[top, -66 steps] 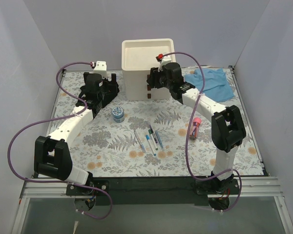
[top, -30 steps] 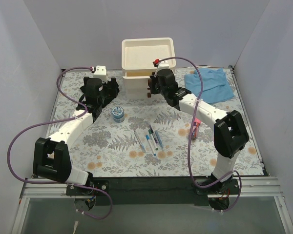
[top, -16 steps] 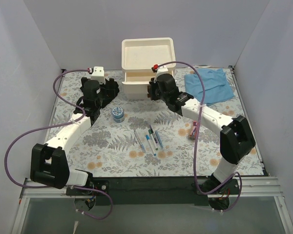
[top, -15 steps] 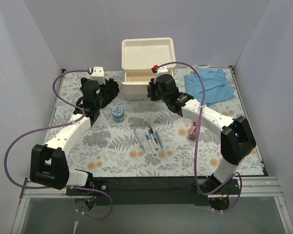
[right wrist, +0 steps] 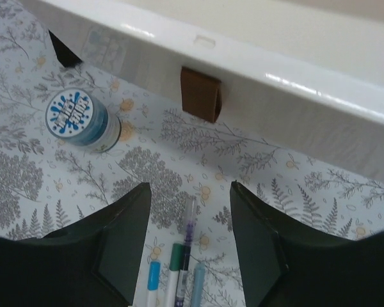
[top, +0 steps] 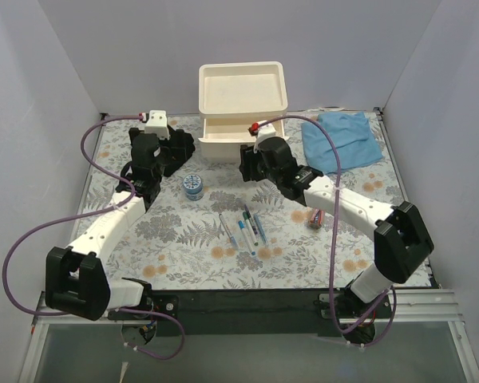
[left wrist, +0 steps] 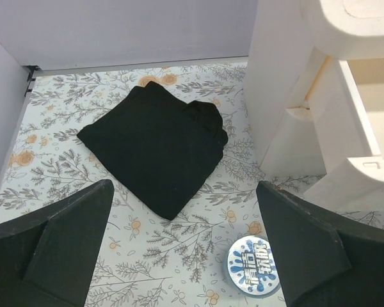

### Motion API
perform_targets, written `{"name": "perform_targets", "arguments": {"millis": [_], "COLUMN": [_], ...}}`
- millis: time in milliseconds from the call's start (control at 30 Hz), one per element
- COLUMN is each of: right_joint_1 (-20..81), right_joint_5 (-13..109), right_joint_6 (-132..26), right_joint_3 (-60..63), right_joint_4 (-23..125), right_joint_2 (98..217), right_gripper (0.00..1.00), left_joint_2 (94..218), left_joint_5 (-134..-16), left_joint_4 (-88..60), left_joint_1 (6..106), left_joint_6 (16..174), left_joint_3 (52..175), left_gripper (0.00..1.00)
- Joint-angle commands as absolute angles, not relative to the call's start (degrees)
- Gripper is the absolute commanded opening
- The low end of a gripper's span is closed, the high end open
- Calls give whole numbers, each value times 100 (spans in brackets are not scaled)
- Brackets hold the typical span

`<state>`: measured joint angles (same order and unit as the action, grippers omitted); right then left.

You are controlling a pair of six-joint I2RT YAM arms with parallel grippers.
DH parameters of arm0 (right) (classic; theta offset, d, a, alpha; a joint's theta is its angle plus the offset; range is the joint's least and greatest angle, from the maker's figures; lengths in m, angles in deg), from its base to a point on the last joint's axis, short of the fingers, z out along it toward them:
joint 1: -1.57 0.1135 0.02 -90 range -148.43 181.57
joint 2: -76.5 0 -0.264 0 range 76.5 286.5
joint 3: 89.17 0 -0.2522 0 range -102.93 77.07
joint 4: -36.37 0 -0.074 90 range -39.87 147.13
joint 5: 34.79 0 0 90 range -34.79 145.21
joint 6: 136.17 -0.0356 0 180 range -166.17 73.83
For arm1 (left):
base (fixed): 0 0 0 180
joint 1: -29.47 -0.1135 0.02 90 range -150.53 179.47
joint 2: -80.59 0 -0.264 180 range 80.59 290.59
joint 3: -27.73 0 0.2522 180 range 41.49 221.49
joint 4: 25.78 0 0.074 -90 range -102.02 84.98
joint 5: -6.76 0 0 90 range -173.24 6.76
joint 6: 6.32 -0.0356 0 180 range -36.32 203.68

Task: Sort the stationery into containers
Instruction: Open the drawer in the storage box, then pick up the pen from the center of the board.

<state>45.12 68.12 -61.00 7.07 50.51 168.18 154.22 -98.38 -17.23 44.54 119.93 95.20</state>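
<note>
The organiser stands at the far centre of the table, and its drawer projects toward the arms, so an open compartment faces the stationery. The right gripper sits just in front of the drawer's brown handle with its fingers apart and nothing between them; we judge that it is placed there because the handle is the pull point for the drawer, and the handle is now free. The left gripper hovers at the left side of the organiser with its jaws spread wide and empty, above the black cloth, a position from which the blue tub is the nearest item to pick. None of the stationery is in a container yet: the blue tub rests on the mat near the drawer front, the pens and markers lie side by side at the table centre, and the pink-capped tube lies to their right, close to the right arm. The blue cloth lies crumpled at the far right. The work surface is a flat floral mat, pale with fern and orange blossom print, and plain pale walls enclose it on three sides
</note>
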Motion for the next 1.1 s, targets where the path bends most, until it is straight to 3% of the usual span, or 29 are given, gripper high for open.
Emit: {"name": "perform_targets", "arguments": {"millis": [0, 233, 567, 800, 1067], "right_joint_1": [4508, 4534, 4552, 4640, 4745], "right_joint_5": [6638, 6093, 5785, 5715, 5723], "right_joint_6": [-6068, -6181, -6559, -6682, -6788], "right_joint_3": [1298, 2519, 2565, 2530, 2477], "right_joint_4": [5267, 5803, 5927, 6050, 6032], "right_joint_2": [16080, 15692, 16360, 16580, 16887], "right_gripper": [60, 54, 35, 47, 48], "left_joint_2": [15003, 14757, 14467, 14361, 14335], "left_joint_5": [-9853, -9749, -9607, -9643, -9643], "left_joint_4": [-1624, -1238, -665, -789, -876], "left_joint_1": [4406, 4099, 3940, 3923, 3931], "left_joint_6": [11911, 12112, 12394, 12367, 12385], "left_joint_3": [9458, 9265, 8957, 8755, 8605], "left_gripper": [96, 95, 95, 95, 95]}}
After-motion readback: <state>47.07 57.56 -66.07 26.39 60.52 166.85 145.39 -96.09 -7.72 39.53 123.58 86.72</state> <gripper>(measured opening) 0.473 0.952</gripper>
